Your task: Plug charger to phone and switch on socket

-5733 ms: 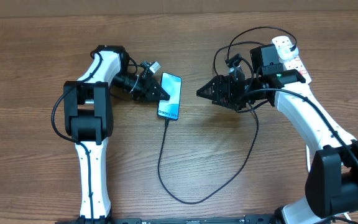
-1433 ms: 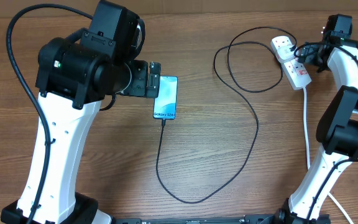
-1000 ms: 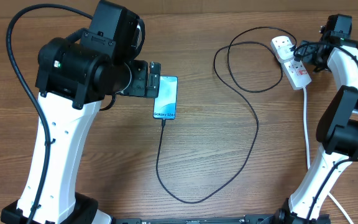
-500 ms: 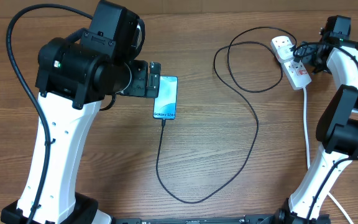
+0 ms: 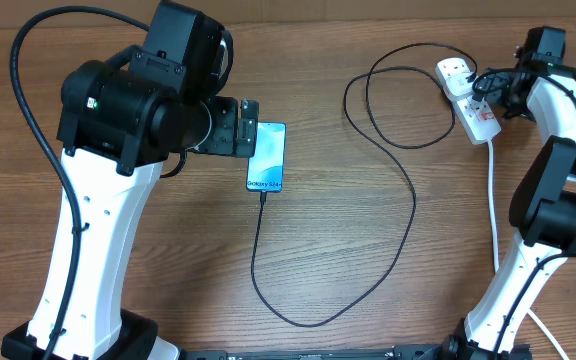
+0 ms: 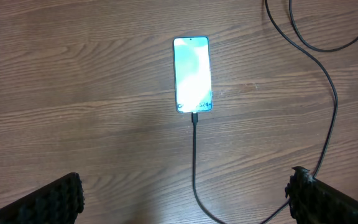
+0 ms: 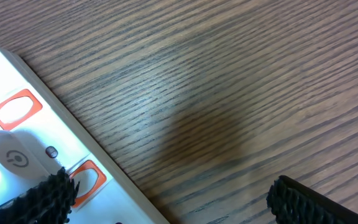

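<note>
The charger [image 6: 194,155] cable loops over the wooden tabletop [image 5: 418,320] and its tip sits in the bottom edge of the phone [image 5: 267,157], which lies flat with its screen lit. The left fingers [image 6: 61,199] hang high above the table, spread wide and empty. Far right, the right fingers [image 7: 316,199], also wide apart and holding nothing, hover over the socket [image 5: 465,95], where 2 red switches show.

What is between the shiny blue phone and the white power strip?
Only loops of the thin black charger cable on the bare wooden table, seen in the overhead view.
</note>
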Tool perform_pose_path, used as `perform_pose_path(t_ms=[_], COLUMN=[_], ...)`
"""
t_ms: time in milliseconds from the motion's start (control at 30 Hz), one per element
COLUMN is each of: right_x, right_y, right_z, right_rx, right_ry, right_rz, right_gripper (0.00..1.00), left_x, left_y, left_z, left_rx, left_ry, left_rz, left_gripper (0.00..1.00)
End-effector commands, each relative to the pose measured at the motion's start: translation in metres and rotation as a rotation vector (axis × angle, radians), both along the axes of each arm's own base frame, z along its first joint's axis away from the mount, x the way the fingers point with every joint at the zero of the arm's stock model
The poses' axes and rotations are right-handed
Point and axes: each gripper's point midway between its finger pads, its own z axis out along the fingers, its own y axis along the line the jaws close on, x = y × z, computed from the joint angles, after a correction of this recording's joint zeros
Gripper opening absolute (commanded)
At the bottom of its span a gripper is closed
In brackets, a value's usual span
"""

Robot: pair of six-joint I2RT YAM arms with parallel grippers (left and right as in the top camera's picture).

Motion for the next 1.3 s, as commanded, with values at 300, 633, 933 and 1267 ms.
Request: perform_pose_path(t_ms=[300,633,933,1267], right_x=[0.006,0.004,0.001,-0.006], right_y=[-0.005,-0.007,-0.011,-0.022], right_z=[-0.001,-0.002,-0.005,-0.007], right_rx=[-0.004,-0.002,-0.002,0.013], right_ry=[-0.018,-0.012,-0.005,0.005], right_rz=[-0.013,-0.017,-0.025,-0.047], right_gripper=[1.00,1.00,1.00,1.00], left_x=[0.001,0.001,0.001,0.001], left_y=[0.003,0.003,0.003,0.003], left_z=[-0.002,-0.002,-0.002,-0.002], left_rx=[0.013,0.013,0.014,0.014], left_ry=[0.001,0.001,0.001,0.001], left_rz=[0.020,0.020,0.020,0.020], left_gripper=[1.00,1.00,1.00,1.00])
